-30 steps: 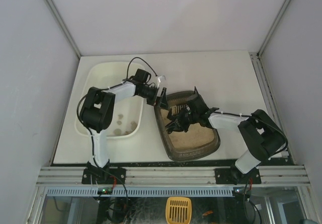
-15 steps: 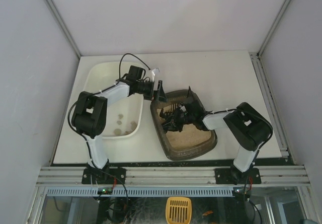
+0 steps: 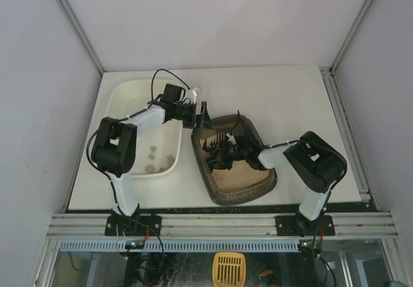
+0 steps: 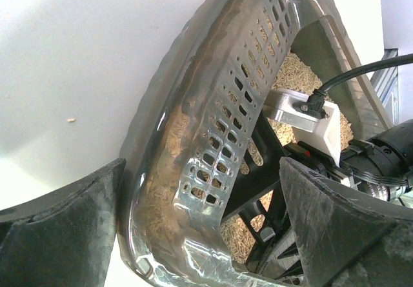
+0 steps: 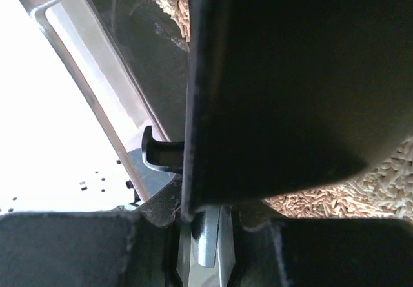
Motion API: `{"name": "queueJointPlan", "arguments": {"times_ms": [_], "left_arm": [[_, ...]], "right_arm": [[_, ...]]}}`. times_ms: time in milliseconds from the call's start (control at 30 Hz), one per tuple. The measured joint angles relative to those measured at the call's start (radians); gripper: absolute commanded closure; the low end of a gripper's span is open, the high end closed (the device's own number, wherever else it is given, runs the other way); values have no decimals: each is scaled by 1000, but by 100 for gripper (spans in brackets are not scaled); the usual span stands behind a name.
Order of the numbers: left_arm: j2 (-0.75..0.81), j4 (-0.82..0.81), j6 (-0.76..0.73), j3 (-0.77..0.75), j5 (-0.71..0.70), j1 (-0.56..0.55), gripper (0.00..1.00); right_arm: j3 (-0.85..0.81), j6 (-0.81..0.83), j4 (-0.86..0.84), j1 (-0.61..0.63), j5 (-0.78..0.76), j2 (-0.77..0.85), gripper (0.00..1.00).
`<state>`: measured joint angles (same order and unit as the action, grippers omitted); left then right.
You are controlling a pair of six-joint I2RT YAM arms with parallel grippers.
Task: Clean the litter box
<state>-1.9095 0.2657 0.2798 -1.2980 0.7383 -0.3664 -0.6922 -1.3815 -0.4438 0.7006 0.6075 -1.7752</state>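
Table (image 3: pixel 290 103), right hand (image 3: pixel 233 151) tight on scoop (image 3: pixel 217 154)

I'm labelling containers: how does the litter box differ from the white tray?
The litter box is dark grey-brown; the white tray is glossy white. The litter box holds beige litter and a black scoop; the white tray holds a few small clumps. The litter box lies skewed; the white tray lies square to the table. Both are open-topped.

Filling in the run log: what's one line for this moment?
left hand open astride litter box rim | right hand shut on scoop inside it | white tray beside
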Motion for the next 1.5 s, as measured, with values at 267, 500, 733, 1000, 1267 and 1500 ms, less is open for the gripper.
{"name": "queueJointPlan", "arguments": {"times_ms": [267, 500, 733, 1000, 1267, 1500], "left_arm": [[1, 10, 1, 0, -17, 0, 0], [1, 15, -1, 0, -20, 0, 0], [2, 35, -13, 0, -18, 0, 0], [4, 68, -20, 0, 39, -3, 0], [4, 58, -19, -2, 111, -3, 0], [4, 50, -18, -2, 123, 1, 0]], "right_arm": [[-10, 121, -7, -6, 66, -31, 100], [-27, 265, 74, -7, 87, -16, 100], [-22, 316, 76, -9, 107, -14, 100], [53, 352, 28, -14, 153, 20, 100], [82, 379, 127, -14, 212, 117, 100], [121, 310, 88, -60, 277, 131, 100]]}}
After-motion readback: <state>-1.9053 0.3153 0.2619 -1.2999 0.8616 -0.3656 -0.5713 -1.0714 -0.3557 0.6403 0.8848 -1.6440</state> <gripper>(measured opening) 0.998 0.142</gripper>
